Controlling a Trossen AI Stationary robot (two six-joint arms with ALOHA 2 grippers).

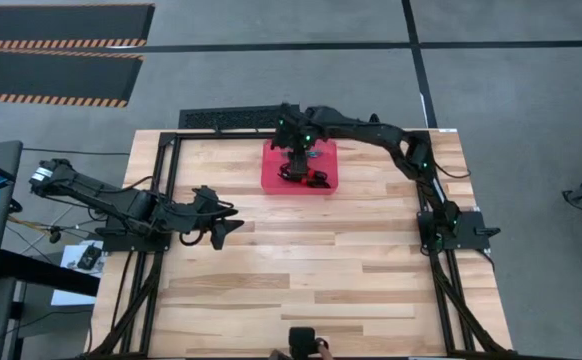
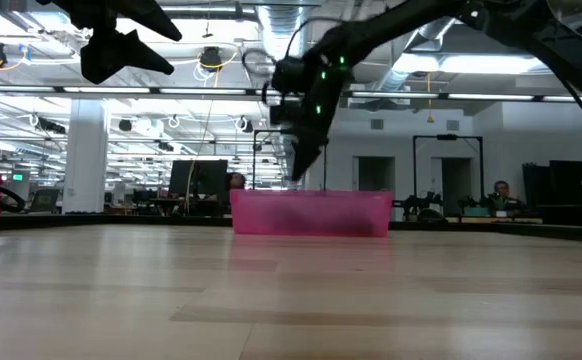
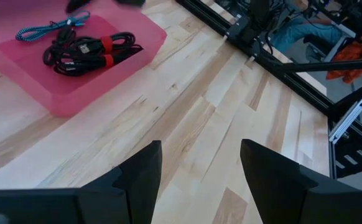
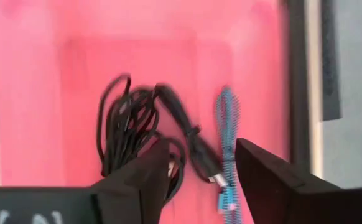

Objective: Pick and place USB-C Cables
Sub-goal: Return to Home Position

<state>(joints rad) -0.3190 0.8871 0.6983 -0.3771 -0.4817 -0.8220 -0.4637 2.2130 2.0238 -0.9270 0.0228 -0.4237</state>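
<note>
A translucent red tray [image 1: 329, 150] rests flat on the table near its far edge; its pink wall [image 2: 311, 213] shows in the low view. On the tray's floor lie a light blue cable [image 4: 227, 140], a black cable bundle [image 4: 128, 134] and, in the left wrist view, black cables with red bands [image 3: 91, 51]. My right gripper [image 4: 203, 155] hangs open just above these cables, pointing steeply down, with nothing between its fingers. My left gripper [image 3: 199, 155] is open and bare over the table's left part [image 1: 233, 222], well away from the tray.
Black frame rails [image 1: 166, 200] run along the table's left, right and far edges. A dark slotted bar [image 1: 226, 120] lies beyond the far edge, left of the tray. A small black device [image 1: 306, 342] sits at the near edge. Bare wood [image 1: 311, 260] stretches between the tray and the near edge.
</note>
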